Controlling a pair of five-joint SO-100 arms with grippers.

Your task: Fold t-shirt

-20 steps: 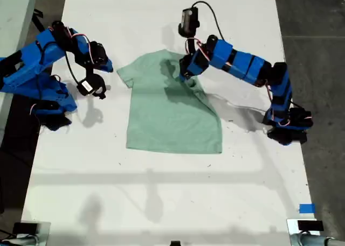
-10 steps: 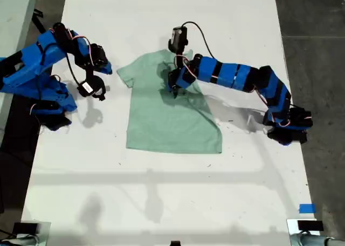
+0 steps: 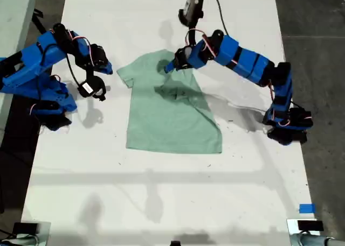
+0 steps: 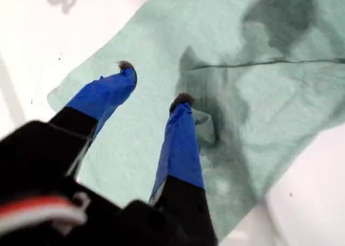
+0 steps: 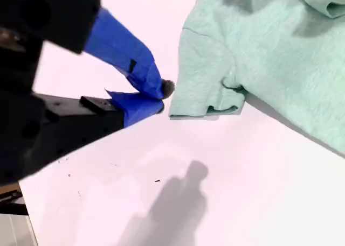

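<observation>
The t-shirt (image 3: 171, 111) lies flat on the white table (image 3: 161, 192), about midway between my two arms, with its neck end away from the exterior camera and its hem nearer it. One sleeve sticks out toward the exterior view's left; the other side is folded in over the body, leaving a slanted edge that runs down to the hem corner on the exterior view's right.

My first gripper (image 3: 171, 66) hangs over the shirt (image 4: 226, 95) near the neck, on the folded side. Its two blue fingers (image 4: 180, 143) stand well apart with nothing between them, and the first wrist view looks down past them onto rumpled cloth and a fold line. Whether the tips touch the cloth I cannot tell; a dark shadow sits on the shirt just below the gripper in the exterior view.

My second gripper (image 3: 109, 71) is off the shirt (image 5: 269, 57), beside the free sleeve (image 5: 207, 76), above bare table (image 5: 215, 181). Its fingertips (image 5: 161, 89) are close together, almost meeting, holding nothing, and they point toward the sleeve's hem without touching it. Its shadow falls on the table nearby.

A small blue tape mark (image 3: 306, 208) sits on the table well away from the shirt, toward the exterior view's lower right.
</observation>
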